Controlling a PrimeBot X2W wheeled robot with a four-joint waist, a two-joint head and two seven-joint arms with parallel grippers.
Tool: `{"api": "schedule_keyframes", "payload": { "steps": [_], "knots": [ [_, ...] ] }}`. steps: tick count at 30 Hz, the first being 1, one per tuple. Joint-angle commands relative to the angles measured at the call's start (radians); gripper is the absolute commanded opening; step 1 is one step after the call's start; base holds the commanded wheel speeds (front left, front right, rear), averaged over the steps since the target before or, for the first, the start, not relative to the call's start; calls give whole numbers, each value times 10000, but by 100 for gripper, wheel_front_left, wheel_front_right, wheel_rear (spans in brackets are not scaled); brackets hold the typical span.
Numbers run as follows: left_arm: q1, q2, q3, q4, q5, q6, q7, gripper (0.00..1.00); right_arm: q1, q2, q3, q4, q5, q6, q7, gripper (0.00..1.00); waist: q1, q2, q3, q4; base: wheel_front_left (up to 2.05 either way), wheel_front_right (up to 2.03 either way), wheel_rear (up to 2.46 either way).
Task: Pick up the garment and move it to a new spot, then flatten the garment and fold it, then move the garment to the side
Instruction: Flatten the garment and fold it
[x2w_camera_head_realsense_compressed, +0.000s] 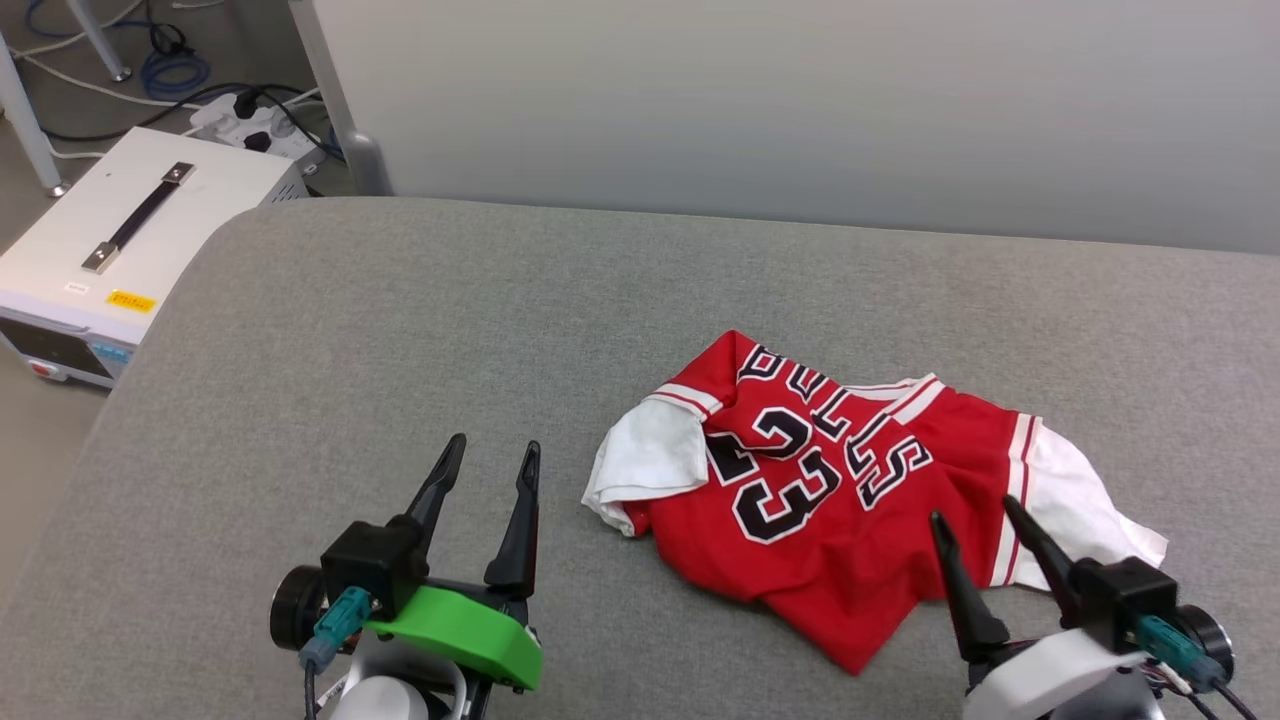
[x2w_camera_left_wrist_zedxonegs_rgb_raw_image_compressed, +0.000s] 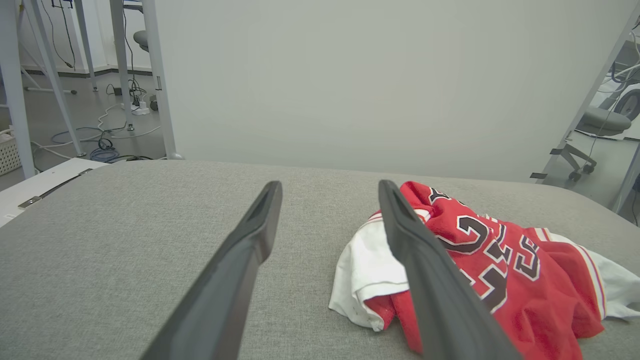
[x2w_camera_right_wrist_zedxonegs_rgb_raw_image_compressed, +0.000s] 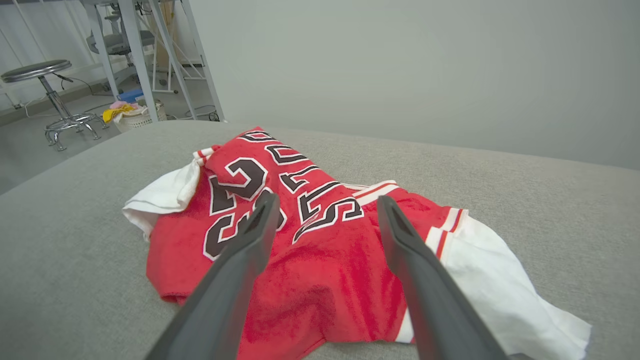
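The garment (x2w_camera_head_realsense_compressed: 840, 490) is a red shirt with white sleeves and black-and-white lettering, lying crumpled on the grey padded table (x2w_camera_head_realsense_compressed: 400, 330), right of centre. My left gripper (x2w_camera_head_realsense_compressed: 493, 453) stands open to the garment's left, apart from it, nothing between its fingers. In the left wrist view the garment (x2w_camera_left_wrist_zedxonegs_rgb_raw_image_compressed: 500, 260) lies to the right of the left gripper (x2w_camera_left_wrist_zedxonegs_rgb_raw_image_compressed: 330, 187). My right gripper (x2w_camera_head_realsense_compressed: 973, 510) is open at the garment's near right edge, above the cloth. In the right wrist view, the right gripper (x2w_camera_right_wrist_zedxonegs_rgb_raw_image_compressed: 325, 202) points over the garment (x2w_camera_right_wrist_zedxonegs_rgb_raw_image_compressed: 310, 240) with empty jaws.
A white box with a black handle (x2w_camera_head_realsense_compressed: 120, 250) stands on the floor off the table's left edge, with cables and a power strip (x2w_camera_head_realsense_compressed: 250, 125) behind it. A pale wall panel (x2w_camera_head_realsense_compressed: 800, 100) runs along the table's far side. A stool (x2w_camera_right_wrist_zedxonegs_rgb_raw_image_compressed: 45, 95) and basket (x2w_camera_right_wrist_zedxonegs_rgb_raw_image_compressed: 132, 117) stand further off.
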Motion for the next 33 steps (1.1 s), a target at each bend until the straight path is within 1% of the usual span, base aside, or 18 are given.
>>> {"api": "schedule_keyframes", "payload": {
  "steps": [1, 2, 5, 6, 8, 10, 14, 16, 18, 22, 23, 24, 25, 26, 33],
  "knots": [
    [-8, -80, 84, 48, 134, -93, -56, 100, -230, -241, 398, -66, 11, -7, 525, 100, 0, 0, 210, 178, 0, 0, 0],
    [-61, -166, 190, 81, 193, -147, -56, 100, -507, -679, 1138, -170, 200, -7, 1407, 100, 0, 0, 363, 286, 0, 0, 0],
    [-135, -279, 259, 171, 293, -264, -56, 100, -973, -1341, 2275, -269, 864, -7, 3072, 100, 0, 0, 544, 451, 0, 0, 0],
    [-162, -320, 284, 204, 327, -299, -56, 100, -1219, -1678, 2787, -343, 1082, -7, 3728, 100, 0, 0, 614, 510, 0, 0, 0],
    [-235, -396, 336, 243, 375, -353, -56, 100, -1689, -2150, 3343, -432, 1482, -7, 4728, 100, 0, 0, 757, 637, 0, 0, 0],
    [-304, -465, 370, 309, 405, -411, -57, 100, -2118, -2449, 3766, -439, 1871, -7, 5618, 100, 0, 0, 852, 779, 0, 0, 0],
    [-466, -579, 432, 399, 453, -511, -57, 100, -2736, -2631, 4215, -168, 2630, -7, 7339, 100, 0, 0, 1075, 1084, 0, 0, 0],
    [-533, -626, 454, 423, 479, -550, -57, 100, -2963, -2687, 4405, 26, 2809, -7, 7968, 100, 0, 0, 1188, 1256, 0, 0, 0],
    [-591, -668, 476, 446, 492, -581, -57, 100, -3134, -2742, 4552, 264, 2819, -7, 8339, 100, 0, 0, 1299, 1425, 0, 0, 0],
    [-639, -728, 533, 494, 507, -628, -57, 100, -3300, -2859, 4897, 863, 2730, -7, 8551, 100, 0, 0, 1462, 1660, 0, 0, 0],
    [-644, -748, 574, 517, 521, -644, -57, 100, -3319, -2962, 5051, 1175, 2725, -7, 8580, 100, 0, 0, 1511, 1706, 0, 0, 0],
    [-641, -756, 598, 527, 530, -651, -57, 100, -3321, -3025, 5111, 1317, 2736, -7, 8577, 86, 0, 0, 1524, 1713, 0, 0, 0],
    [-634, -762, 622, 534, 537, -656, -57, 100, -3321, -3066, 5140, 1400, 2762, -7, 8552, 35, 0, 0, 1527, 1703, 0, 0, 0],
    [-619, -768, 661, 544, 547, -660, -57, 100, -3309, -3111, 5144, 1481, 2826, -7, 8484, 0, 0, 0, 1516, 1666, 0, 0, 0],
    [-548, -790, 786, 673, 649, -693, -57, 100, -3118, -3734, 5077, 1420, 3202, -7, 8199, 0, 0, 0, 1219, 1137, 0, 0, 0]
  ]
}}
